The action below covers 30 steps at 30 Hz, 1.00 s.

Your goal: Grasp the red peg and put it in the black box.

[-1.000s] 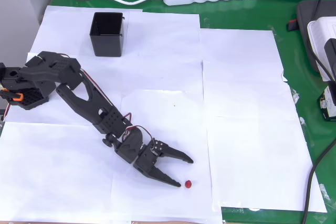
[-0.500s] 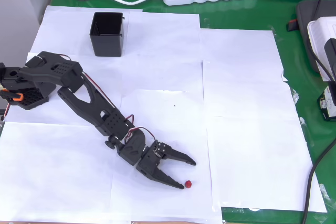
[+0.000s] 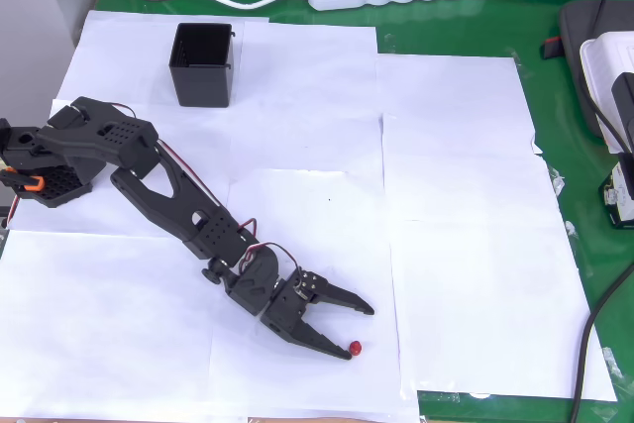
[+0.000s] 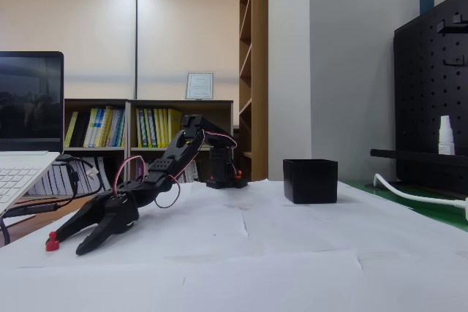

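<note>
The end effector (image 3: 359,330) sits low over the paper-covered tabletop (image 3: 466,245), jaws spread and holding nothing. The red peg (image 3: 355,348) lies at the tip of the lower finger, toward 5 o'clock in the overhead view, seemingly touching it rather than centred in the gap. Closing now could flick it away. The black box (image 3: 203,64) waits well apart at 11 o'clock.
</note>
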Available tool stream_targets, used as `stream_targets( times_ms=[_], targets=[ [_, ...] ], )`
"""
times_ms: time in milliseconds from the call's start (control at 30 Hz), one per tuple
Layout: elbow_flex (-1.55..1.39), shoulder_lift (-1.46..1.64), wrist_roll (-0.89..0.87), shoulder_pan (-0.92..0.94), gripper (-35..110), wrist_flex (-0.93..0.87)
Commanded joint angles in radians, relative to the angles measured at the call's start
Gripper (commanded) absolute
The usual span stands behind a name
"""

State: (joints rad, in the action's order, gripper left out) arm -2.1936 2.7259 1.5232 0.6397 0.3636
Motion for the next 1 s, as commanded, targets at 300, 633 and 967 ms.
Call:
stream_targets(
  times_ms=[300, 633, 967],
  targets=[
    [-0.071, 0.025, 0.044, 0.015, 27, -0.031],
    [-0.061, 0.02, 0.048, 0.017, 23, -0.046],
    [-0.055, 0.02, 0.049, 0.012, 19, -0.049]
  ],
)
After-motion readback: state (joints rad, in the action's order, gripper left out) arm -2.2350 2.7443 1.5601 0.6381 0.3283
